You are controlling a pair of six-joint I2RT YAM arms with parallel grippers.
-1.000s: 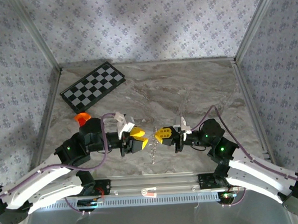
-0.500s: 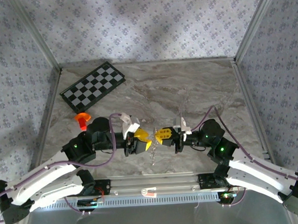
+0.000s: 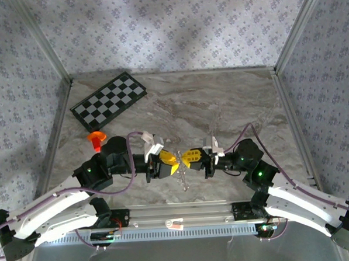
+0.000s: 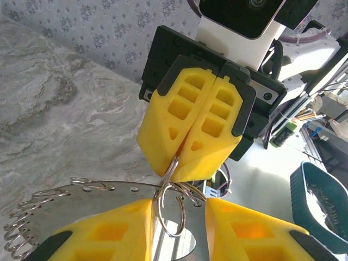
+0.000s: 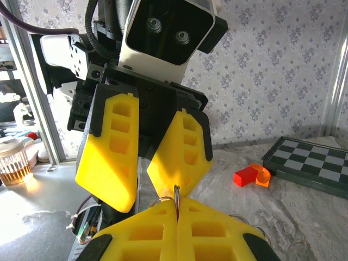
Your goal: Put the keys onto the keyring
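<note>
**Left arm just closed the gap on the ring**

The marble surface (image 3: 231, 98) looks the same as a second ago; the big change is the left arm (image 3: 55, 205), which has swung in toward the middle, so the left jaws now sit tip to tip with the right jaws instead of slightly apart from them; the right jaws haven't budged and are clamped fully together, pinching the keyring (image 3: 182, 175) right at their tips, with the rest of it dangling below them; the left jaws have narrowed a fair bit but are still parted, gripping nothing as far as I can see, with the ring's wire running through the gap between them; my read is that this is a second grab to steady the ring, nearly done; no key is going on until that lands.
</note>
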